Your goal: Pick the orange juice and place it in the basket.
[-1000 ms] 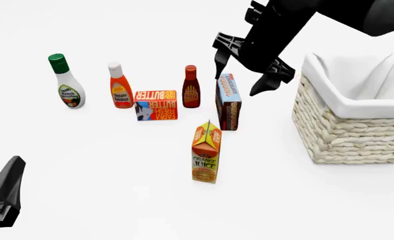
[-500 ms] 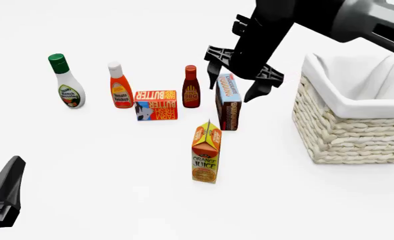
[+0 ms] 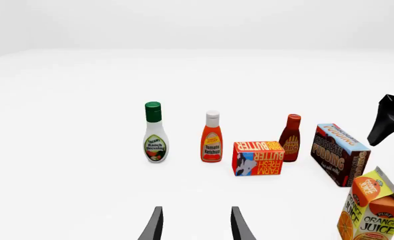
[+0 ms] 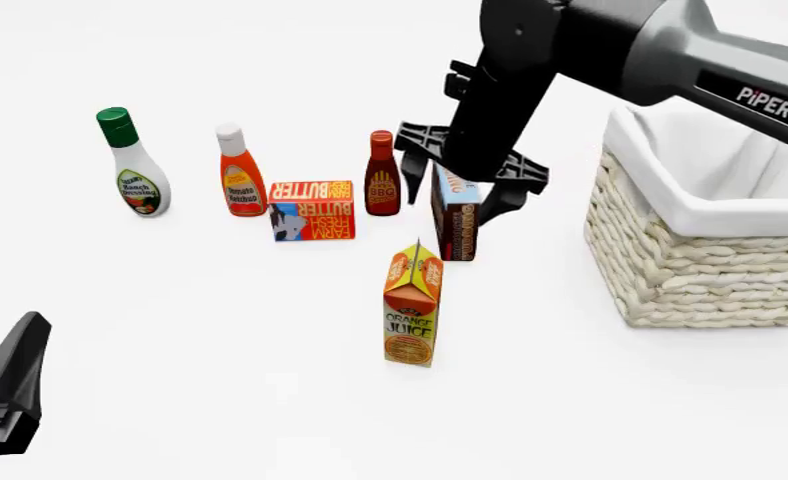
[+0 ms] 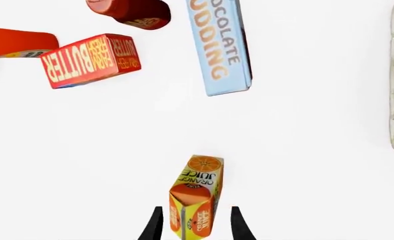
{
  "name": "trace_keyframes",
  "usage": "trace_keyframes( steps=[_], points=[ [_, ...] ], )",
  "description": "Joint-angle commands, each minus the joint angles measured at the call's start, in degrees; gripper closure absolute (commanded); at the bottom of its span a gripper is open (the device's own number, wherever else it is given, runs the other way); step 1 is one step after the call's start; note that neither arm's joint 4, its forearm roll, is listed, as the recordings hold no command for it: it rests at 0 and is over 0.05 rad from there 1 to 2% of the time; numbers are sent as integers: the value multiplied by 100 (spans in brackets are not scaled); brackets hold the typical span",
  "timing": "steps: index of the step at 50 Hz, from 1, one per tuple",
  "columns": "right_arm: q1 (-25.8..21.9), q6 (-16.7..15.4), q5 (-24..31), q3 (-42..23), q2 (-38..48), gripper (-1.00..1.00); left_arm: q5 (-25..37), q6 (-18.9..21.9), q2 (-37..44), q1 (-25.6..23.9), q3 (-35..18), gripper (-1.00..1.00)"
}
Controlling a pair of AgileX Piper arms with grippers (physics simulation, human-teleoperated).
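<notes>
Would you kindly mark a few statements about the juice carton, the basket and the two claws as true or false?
1. The orange juice stands upright on the table. True.
2. The orange juice already lies inside the basket. False: it stands on the table, apart from the basket and to its left in the front view.
3. The right claw is open and holds nothing. True.
4. The left claw grips the ranch dressing bottle. False: it is open and empty, well away from the bottle.
5. The chocolate pudding box stands beyond the orange juice in the front view. True.
6. The butter box is stacked on the juice. False: it rests on the table.
</notes>
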State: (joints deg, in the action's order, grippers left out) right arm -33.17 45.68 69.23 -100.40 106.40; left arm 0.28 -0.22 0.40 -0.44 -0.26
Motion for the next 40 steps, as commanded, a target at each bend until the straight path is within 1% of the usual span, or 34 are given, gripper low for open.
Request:
trace_keyframes(
  steps=[1, 6, 8, 9, 11, 13, 14, 17, 20, 21, 29, 31, 32, 34, 40],
  points=[
    [-79, -3, 67, -18, 38, -100, 11, 5, -28, 11, 9, -100],
    [-104, -73, 67, -51, 145, -100, 12, 6, -28, 11, 9, -100],
    [-164, -40, 67, -86, 171, -100, 11, 6, -28, 11, 9, -100],
    [-101, -131, 67, -70, 191, -100, 11, 6, -28, 10, 9, -100],
    [-171, -60, 67, -53, 195, -100, 11, 6, -28, 12, 9, -100],
    [-119, -120, 67, -33, 212, -100, 11, 6, -28, 11, 9, -100],
    [-162, -79, 67, -54, 216, -100, 11, 5, -28, 12, 9, -100],
    [-50, -199, 67, -36, 248, -100, 11, 5, -28, 11, 9, -100],
    [-93, -167, 67, -51, 257, -100, 11, 5, -28, 11, 9, -100],
    [-42, -236, 67, -55, 275, -100, 12, 5, -28, 11, 9, -100],
    [-199, -91, 67, -107, 299, -100, 11, 5, -28, 11, 9, -100],
    [-280, -10, 67, -100, 294, -100, 11, 4, -28, 12, 9, -100],
    [-276, -24, 67, -102, 297, -100, 11, 5, -28, 11, 9, -100],
    [-373, 71, 67, -119, 274, -100, 10, 5, -29, 11, 9, -100],
    [-435, 116, 67, -104, 249, -100, 12, 5, -28, 11, 9, -100]
  ],
)
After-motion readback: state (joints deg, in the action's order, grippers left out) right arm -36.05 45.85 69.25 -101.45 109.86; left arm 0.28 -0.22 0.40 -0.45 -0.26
